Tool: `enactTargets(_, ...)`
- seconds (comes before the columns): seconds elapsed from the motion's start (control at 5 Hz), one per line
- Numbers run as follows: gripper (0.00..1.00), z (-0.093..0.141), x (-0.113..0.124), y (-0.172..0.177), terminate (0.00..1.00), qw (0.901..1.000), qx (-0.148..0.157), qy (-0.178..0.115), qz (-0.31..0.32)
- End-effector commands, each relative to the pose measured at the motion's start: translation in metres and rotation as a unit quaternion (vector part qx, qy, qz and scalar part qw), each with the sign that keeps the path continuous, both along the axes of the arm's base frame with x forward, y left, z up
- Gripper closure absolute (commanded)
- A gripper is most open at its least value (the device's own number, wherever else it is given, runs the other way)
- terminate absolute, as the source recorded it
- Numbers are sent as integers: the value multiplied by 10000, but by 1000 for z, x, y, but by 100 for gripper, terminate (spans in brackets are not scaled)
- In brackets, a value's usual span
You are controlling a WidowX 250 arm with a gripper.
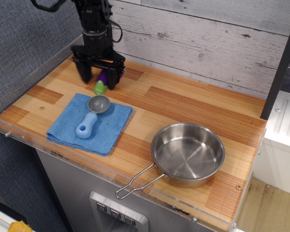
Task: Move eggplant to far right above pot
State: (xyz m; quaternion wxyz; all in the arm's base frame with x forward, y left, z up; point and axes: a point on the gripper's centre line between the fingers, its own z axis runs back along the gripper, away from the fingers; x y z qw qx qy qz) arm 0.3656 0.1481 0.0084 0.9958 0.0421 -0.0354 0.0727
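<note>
A blue cloth (90, 123) carrying a blue-handled scoop (92, 116) lies just in front of the eggplant (101, 83); the pot (187, 153) sits well off to the cloth's right. The gripper (99, 77) straddles the eggplant, jaws spread, possibly touching it. Only the purple middle and green cap show, cap pointing toward the cloth.

eggplant (101, 82) purple, green cap | cloth (90, 123) blue | pot (187, 153) silver | claw (99, 73) black
</note>
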Motion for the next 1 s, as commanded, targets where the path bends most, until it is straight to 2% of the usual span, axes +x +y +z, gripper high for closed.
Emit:
enactTargets(0.0, 100, -6, 11, 7, 0, 10000, -51, 70, -17)
enactTargets(0.2, 100, -6, 10, 6, 0, 9998, -92, 140, -82)
enactTargets(0.4, 100, 7, 10, 1, 0, 9996, -138, 167, -175)
enactTargets(0.6, 100, 41, 12, -12, 0, 9995, -250, -110, -140)
enactTargets(0.8, 100, 71, 27, -33, 0, 9980, -422, -372, -275)
